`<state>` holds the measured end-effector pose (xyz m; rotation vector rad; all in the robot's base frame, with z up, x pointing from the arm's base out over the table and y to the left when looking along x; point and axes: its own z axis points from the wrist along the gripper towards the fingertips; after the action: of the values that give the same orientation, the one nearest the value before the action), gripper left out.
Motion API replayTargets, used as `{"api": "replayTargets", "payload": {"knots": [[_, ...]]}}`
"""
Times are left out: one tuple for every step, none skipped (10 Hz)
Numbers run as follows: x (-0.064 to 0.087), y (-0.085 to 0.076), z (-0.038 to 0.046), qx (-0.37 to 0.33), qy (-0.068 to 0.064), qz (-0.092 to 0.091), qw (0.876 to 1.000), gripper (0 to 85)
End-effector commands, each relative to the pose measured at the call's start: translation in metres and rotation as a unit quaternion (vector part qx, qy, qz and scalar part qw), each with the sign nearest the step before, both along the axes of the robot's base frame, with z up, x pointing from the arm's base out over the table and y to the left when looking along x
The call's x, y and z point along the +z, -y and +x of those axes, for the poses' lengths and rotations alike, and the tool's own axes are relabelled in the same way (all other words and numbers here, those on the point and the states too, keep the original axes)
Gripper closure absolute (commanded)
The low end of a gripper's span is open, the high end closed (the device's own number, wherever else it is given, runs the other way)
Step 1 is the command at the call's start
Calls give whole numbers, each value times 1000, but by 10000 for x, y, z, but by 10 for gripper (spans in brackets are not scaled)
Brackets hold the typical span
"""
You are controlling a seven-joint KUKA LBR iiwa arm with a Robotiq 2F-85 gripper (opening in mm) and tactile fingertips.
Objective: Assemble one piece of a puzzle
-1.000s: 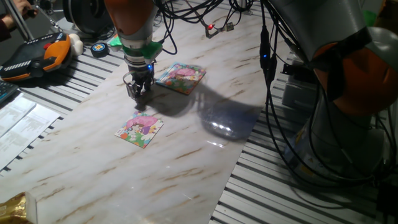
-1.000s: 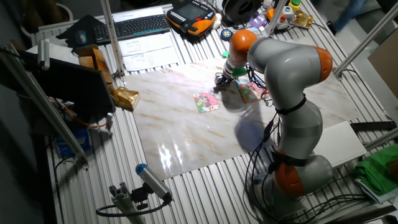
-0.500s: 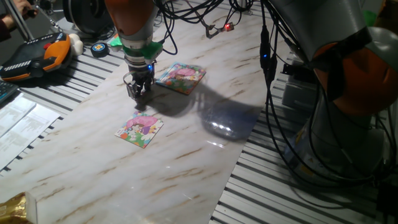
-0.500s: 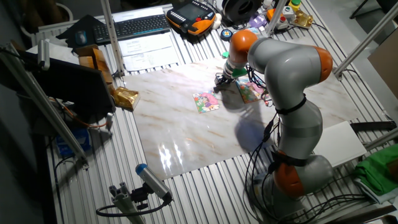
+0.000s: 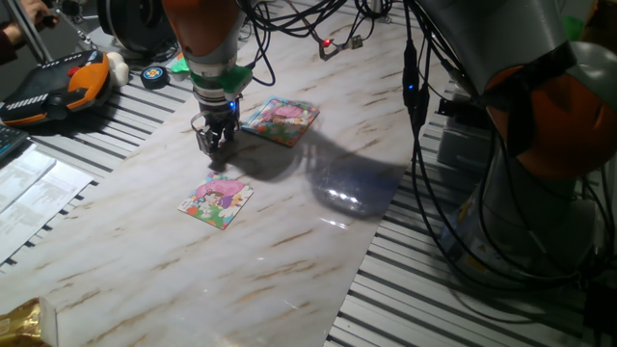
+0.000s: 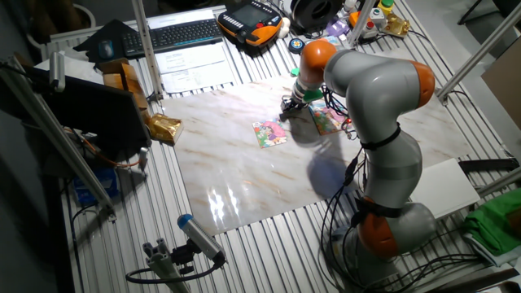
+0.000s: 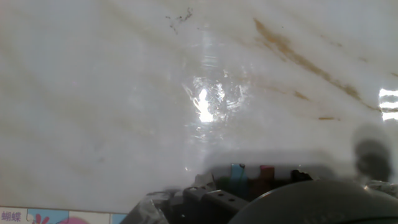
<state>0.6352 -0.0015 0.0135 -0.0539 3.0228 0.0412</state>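
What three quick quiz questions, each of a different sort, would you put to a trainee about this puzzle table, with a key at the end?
1. True or false: the gripper is clamped round a water bottle.
2. Multiple choice: how many puzzle boards lie on the marble table? A) one B) two C) four
3. Fill in: in both fixed views the gripper stands ___ the boards.

Key: 1 false; 2 B; 3 between.
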Motion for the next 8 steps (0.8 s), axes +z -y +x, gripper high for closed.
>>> {"api": "replayTargets", "payload": {"knots": [[-6,-1,-2,-1,-1,0,1000,210],[-13,-1,0,-3,0,0,1000,213],[-12,1,2,-3,0,0,1000,213],[-8,2,4,-3,0,0,1000,213],[-4,2,6,-4,0,-1,1000,213],[5,3,8,-5,-1,-3,1000,213],[18,6,9,-5,-2,-6,1000,213],[31,9,9,-5,-3,-9,1000,213]]}}
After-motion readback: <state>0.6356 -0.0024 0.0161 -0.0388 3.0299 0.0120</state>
